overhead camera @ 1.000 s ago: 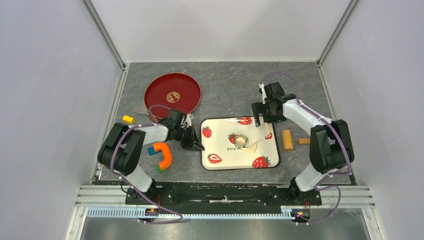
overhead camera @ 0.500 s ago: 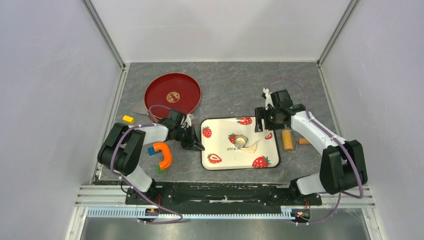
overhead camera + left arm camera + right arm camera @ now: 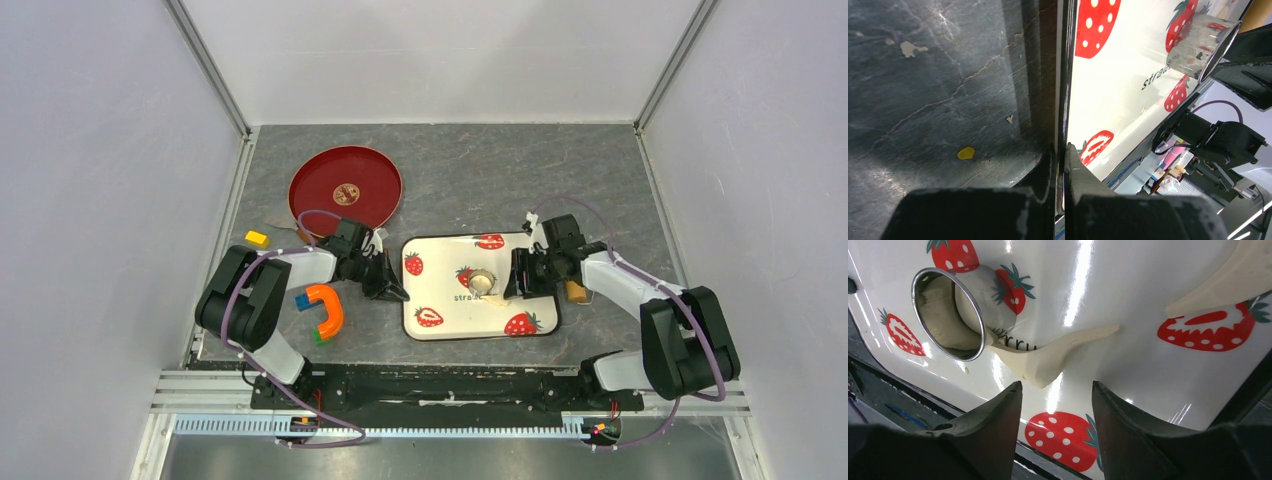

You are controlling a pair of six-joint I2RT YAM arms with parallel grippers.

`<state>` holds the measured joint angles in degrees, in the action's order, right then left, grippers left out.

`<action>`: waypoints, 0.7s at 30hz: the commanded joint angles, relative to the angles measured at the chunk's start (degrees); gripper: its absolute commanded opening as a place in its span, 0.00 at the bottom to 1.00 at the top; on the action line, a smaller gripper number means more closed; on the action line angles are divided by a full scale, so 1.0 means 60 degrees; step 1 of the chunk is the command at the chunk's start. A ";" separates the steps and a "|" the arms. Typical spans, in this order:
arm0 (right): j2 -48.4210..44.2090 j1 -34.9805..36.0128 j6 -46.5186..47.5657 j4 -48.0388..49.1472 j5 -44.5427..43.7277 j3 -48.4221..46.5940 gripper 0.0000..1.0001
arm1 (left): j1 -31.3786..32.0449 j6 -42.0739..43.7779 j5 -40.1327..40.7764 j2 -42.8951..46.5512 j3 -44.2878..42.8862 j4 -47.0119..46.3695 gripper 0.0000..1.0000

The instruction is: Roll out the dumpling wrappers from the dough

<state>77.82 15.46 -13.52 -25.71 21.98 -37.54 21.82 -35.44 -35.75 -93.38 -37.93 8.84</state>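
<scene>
A: R gripper (image 3: pixel 1055 388): jaws approx. half apart, empty, above dough scrap (image 3: pixel 1048 362).
B: Scrap location?
A: On strawberry tray (image 3: pixel 1148 315), touching metal ring (image 3: pixel 979 322). Prob. soft, light, tears easily; pinch thick end nr ring.
B: L gripper (image 3: pixel 1060 160)?
A: Clamped on strawberry tray rim.

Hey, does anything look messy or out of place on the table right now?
Yes. Ragged dough scraps trail from the metal ring across the strawberry tray, and a few small flecks lie on the table beside it, off the tray.
</scene>
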 commanded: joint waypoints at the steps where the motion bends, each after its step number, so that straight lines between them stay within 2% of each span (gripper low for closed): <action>1: 0.0280 -0.0029 -0.0270 0.1050 0.0371 0.0292 0.54 | 0.0031 0.0674 0.1827 -0.0607 0.0360 0.0483 0.02; 8: 0.0953 0.0144 -0.0252 0.1284 0.0183 0.0035 0.47 | 0.0030 0.0674 0.1827 -0.0610 0.0348 0.0478 0.02; 16: 0.1316 0.0235 -0.0067 0.1337 -0.0389 -0.0002 0.23 | 0.0029 0.0668 0.1827 -0.0609 0.0351 0.0486 0.02; 21: 0.0981 0.0228 -0.0031 0.1192 -0.0406 -0.0089 0.13 | 0.0030 0.0677 0.1827 -0.0629 0.0354 0.0489 0.02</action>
<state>84.23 16.64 -15.27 -17.10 23.35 -37.69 21.82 -35.35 -35.79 -93.38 -37.93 8.82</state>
